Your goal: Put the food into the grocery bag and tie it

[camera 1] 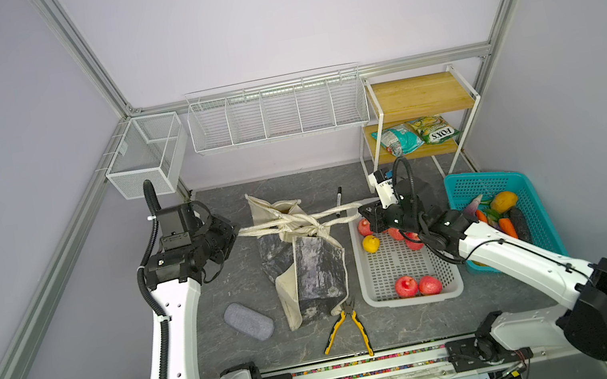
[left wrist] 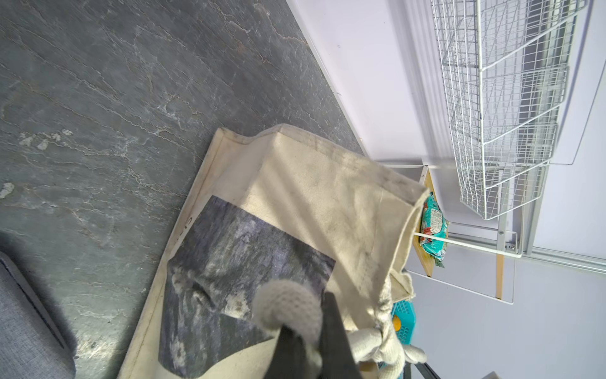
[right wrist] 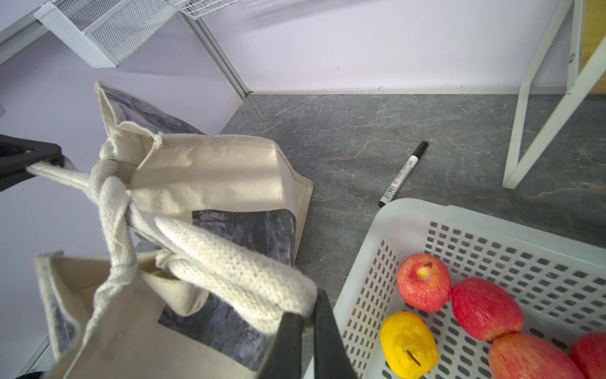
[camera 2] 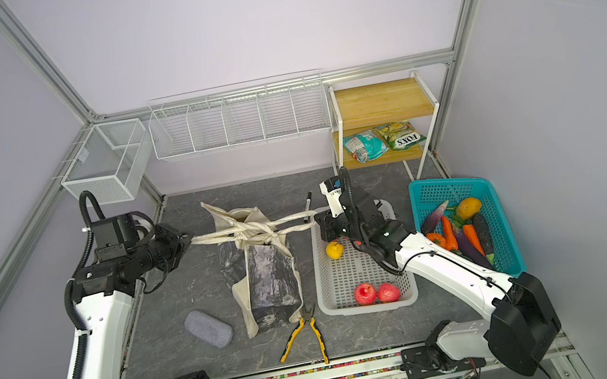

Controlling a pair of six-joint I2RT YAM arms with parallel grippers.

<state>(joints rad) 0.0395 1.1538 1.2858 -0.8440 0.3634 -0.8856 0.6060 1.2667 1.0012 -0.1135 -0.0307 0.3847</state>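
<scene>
Tying step: left fingers (left wrist: 337, 344) and right fingers (right wrist: 287, 347) each clamp a strap handle (camera 1: 258, 230), stretching the knot (camera 1: 311, 225) above the canvas tote (camera 1: 315, 268) mid-bench. Apples (camera 1: 406, 286) lie in the white basket (camera 1: 414, 299) at its 3 o'clock. Next, I judge: pull outward evenly to snug the knot.

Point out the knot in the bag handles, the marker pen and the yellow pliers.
knot (right wrist: 113, 197), right wrist view, on the wrapped cream strap.
marker pen (right wrist: 402, 174), right wrist view, on its white barrel.
yellow pliers (camera 1: 349, 307), in a top view, at the joint above the handles.
</scene>
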